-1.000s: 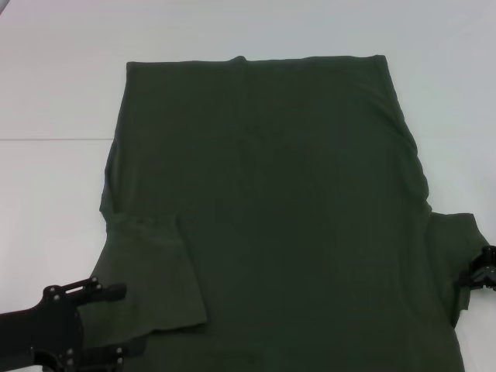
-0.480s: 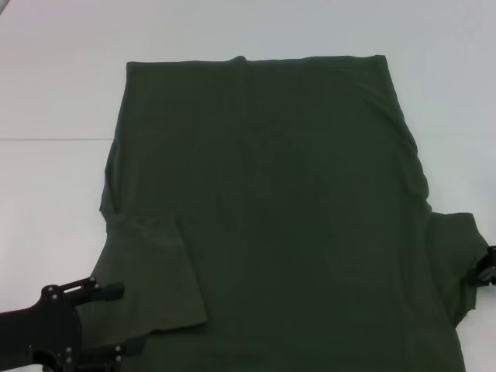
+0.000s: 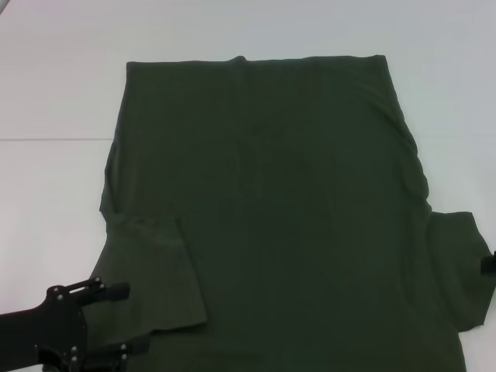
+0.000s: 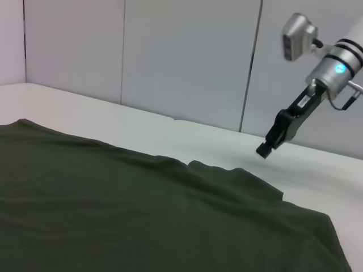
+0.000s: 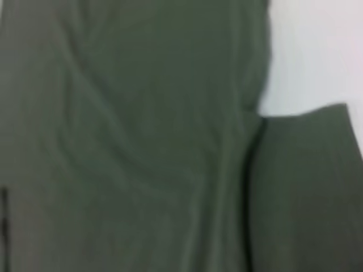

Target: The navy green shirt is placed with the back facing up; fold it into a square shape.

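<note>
On the white worktop (image 3: 54,93) the navy green shirt (image 3: 271,209) is lying flat, and the left end effector (image 3: 116,318), jaws standing wide, is needing a low, square grip on the folded sleeve (image 3: 159,275), while the right end effector (image 4: 265,148), whose opening I cannot tell, is hanging beside the other sleeve.

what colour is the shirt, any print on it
Plain dark olive green shirt, no print; clearest in the head view.
</note>
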`<control>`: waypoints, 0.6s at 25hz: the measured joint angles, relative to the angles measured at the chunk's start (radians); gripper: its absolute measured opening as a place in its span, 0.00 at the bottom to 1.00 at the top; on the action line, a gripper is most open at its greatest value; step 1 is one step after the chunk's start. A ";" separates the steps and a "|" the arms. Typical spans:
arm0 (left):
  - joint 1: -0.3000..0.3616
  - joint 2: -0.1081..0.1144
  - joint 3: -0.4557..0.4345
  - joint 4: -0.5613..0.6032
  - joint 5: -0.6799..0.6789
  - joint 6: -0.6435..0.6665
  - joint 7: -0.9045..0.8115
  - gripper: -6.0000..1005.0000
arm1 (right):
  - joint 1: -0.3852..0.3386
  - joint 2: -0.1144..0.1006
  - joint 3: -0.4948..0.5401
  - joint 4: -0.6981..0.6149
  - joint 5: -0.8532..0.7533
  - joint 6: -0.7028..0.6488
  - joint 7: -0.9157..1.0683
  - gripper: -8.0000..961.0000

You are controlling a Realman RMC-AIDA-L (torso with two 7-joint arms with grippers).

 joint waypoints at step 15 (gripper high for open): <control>-0.004 -0.004 -0.031 -0.013 -0.003 -0.003 0.000 0.84 | 0.000 -0.032 0.017 -0.023 -0.117 -0.040 0.027 0.13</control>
